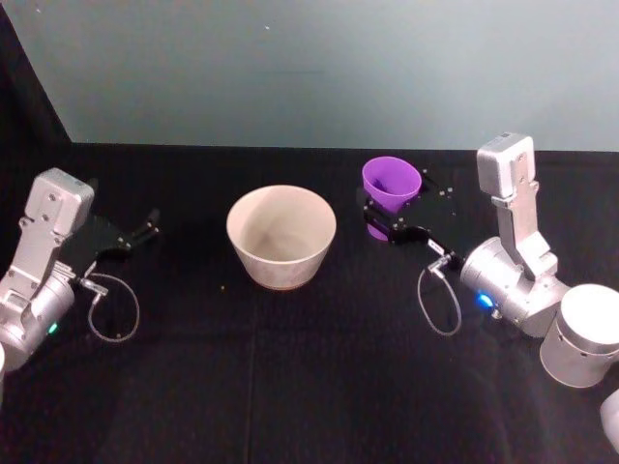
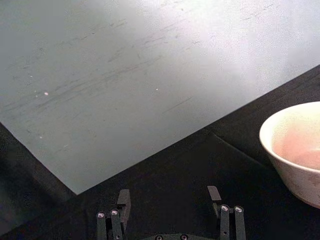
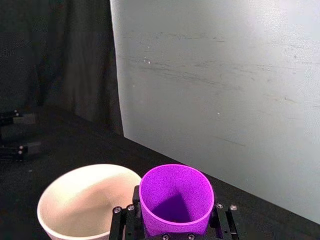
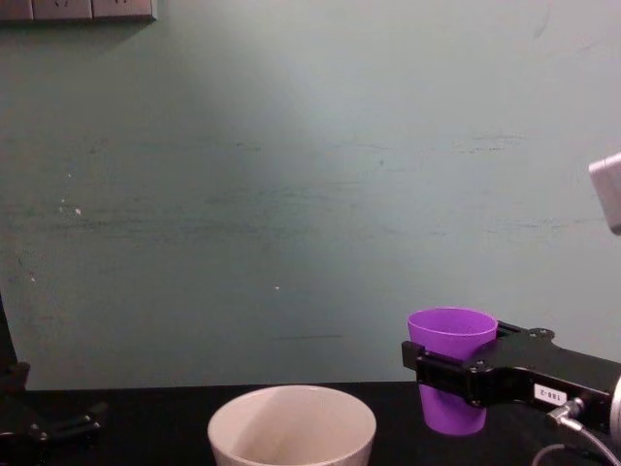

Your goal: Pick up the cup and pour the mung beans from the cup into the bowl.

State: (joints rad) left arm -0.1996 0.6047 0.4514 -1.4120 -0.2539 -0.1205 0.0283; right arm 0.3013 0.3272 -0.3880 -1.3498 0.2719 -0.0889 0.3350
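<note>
Right pincer (image 1: pixel 389 220) gripped the cup (image 1: pixel 392 180) at mid-wall and held it upright, just right of the bowl (image 1: pixel 281 237), presumably to avoid an early spill. Left pincer (image 1: pixel 145 228) rested wide and idle at the left of the desk (image 1: pixel 309 377).

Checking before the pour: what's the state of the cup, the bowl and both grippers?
cup: upright, gripped, to the right of the bowl; contents unclear.
bowl: upright on the table, nothing touching it.
right gripper: shut on the cup.
left gripper: open, holding nothing, left of the bowl.
</note>
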